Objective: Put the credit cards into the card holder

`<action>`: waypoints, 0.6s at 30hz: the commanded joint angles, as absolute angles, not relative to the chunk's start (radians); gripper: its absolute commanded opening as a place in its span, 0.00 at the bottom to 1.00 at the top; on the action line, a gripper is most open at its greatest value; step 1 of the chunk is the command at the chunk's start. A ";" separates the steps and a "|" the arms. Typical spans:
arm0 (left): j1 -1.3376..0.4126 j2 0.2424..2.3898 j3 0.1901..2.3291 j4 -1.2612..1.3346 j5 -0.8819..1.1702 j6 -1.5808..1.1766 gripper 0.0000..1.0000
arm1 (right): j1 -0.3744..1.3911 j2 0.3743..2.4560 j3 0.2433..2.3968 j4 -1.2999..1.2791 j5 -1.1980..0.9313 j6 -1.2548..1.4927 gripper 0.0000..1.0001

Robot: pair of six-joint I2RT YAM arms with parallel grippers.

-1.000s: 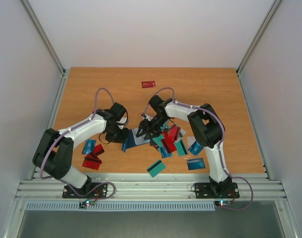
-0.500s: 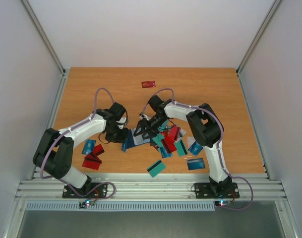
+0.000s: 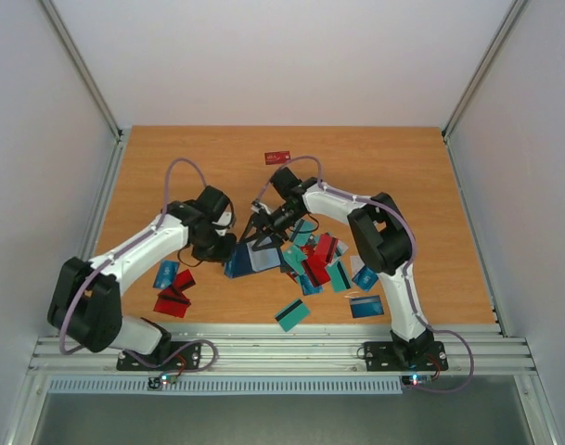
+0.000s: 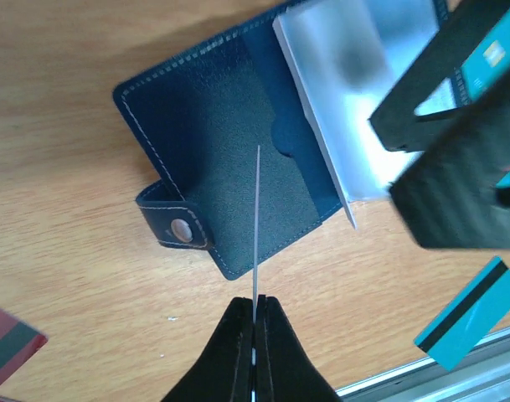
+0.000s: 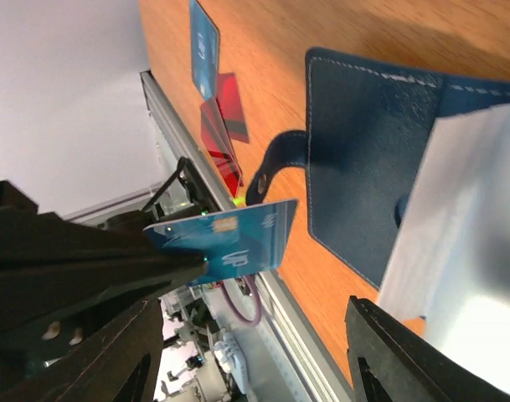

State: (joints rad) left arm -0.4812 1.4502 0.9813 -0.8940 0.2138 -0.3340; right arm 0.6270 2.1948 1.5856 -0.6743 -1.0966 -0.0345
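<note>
right gripper [image 3: 261, 232], fingers apart, hides part of the card holder [image 4: 213, 126]; left gripper [image 4: 255, 308] pinches an edge-on card [image 4: 257, 226] above it.

Bright, even light; soft shadows

A wooden tabletop [image 3: 171, 158], orange-brown, shows its grain plainly in both wrist views. Silver aluminium rails [image 3: 282, 349] run along its near edge (ribbed, several side by side), with a pale perforated strip [image 3: 263, 384] below. White walls [image 3: 282, 56] enclose it, and metal posts [image 3: 81, 63] rise from the back corners.
</note>
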 commanded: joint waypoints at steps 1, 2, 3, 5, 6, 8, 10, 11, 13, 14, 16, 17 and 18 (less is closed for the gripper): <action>-0.454 1.368 1.016 -0.945 0.197 -0.357 0.00 | 0.645 2.246 1.654 -0.702 -1.135 -0.018 0.61; -0.444 1.357 1.013 -0.947 0.201 -0.361 0.00 | 0.649 2.256 1.666 -0.708 -1.138 -0.018 0.61; -0.434 1.343 1.008 -0.946 0.209 -0.364 0.00 | 0.654 2.267 1.681 -0.715 -1.140 -0.021 0.61; -0.412 1.321 0.997 -0.943 0.224 -0.366 0.00 | 0.663 2.289 1.708 -0.729 -1.143 -0.023 0.61; -0.399 1.311 0.991 -0.939 0.233 -0.367 0.00 | 0.667 2.299 1.722 -0.735 -1.142 -0.024 0.60; -0.380 1.296 0.980 -0.930 0.252 -0.367 0.00 | 0.671 2.308 1.747 -0.749 -1.125 -0.023 0.60; -0.369 1.293 0.971 -0.926 0.267 -0.361 0.00 | 0.669 2.287 1.751 -0.760 -1.075 -0.026 0.60; -0.367 1.295 0.964 -0.924 0.272 -0.358 0.00 | 0.664 2.271 1.746 -0.764 -1.054 -0.028 0.60; -0.367 1.309 0.949 -0.919 0.269 -0.349 0.00 | 0.649 2.239 1.733 -0.775 -1.029 -0.036 0.60; -0.367 1.320 0.942 -0.917 0.263 -0.343 0.00 | 0.641 2.222 1.725 -0.792 -1.011 -0.051 0.61; -0.367 1.340 0.926 -0.909 0.254 -0.335 0.00 | 0.630 2.190 1.713 -0.837 -0.966 -0.093 0.61; -0.367 1.351 0.919 -0.900 0.257 -0.334 0.00 | 0.626 2.176 1.702 -0.858 -0.951 -0.114 0.61; -0.367 1.362 0.912 -0.890 0.265 -0.332 0.00 | 0.621 2.164 1.689 -0.873 -0.939 -0.133 0.61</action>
State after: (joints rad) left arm -0.3706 1.3243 0.9455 -0.9218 0.2470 -0.3534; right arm 0.6453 2.2639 1.7115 -0.7815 -1.0199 -0.0486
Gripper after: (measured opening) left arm 0.021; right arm 0.611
